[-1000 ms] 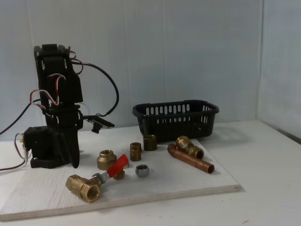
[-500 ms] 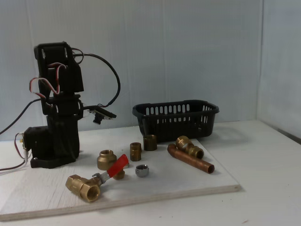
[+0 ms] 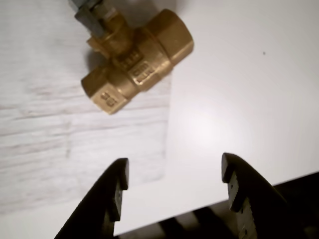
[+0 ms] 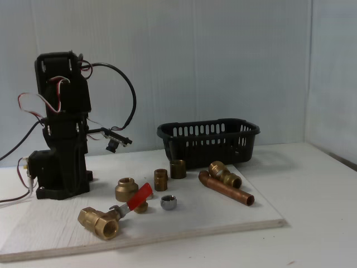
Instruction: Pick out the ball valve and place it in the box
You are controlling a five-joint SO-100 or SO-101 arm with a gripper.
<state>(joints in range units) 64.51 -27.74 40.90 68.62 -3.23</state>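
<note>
Lying on the pale wooden board near its front left corner in the fixed view, the brass ball valve with the flat red lever handle is untouched. Its body is chunky yellow brass with hex-shaped ends and an open threaded mouth facing the camera; stamped lettering shows on the body in the wrist view, too blurred to read. The red lever slants up and to the right from a grey stem on top of the body. In the fixed view the valve's long axis runs roughly left to right along the board's front edge; in the wrist view it runs diagonally from lower left to upper right, one end overhanging the board edge onto the white bench.

The black two-finger jaws are part open and hold nothing. In the wrist view the valve sits well apart from them, toward the top left of frame, nearer the left fingertip than the right.

The black oval slotted plastic basket stands behind the board, well apart from the valve, to the right in the fixed view. The black arm stands folded at the board's left.
</note>
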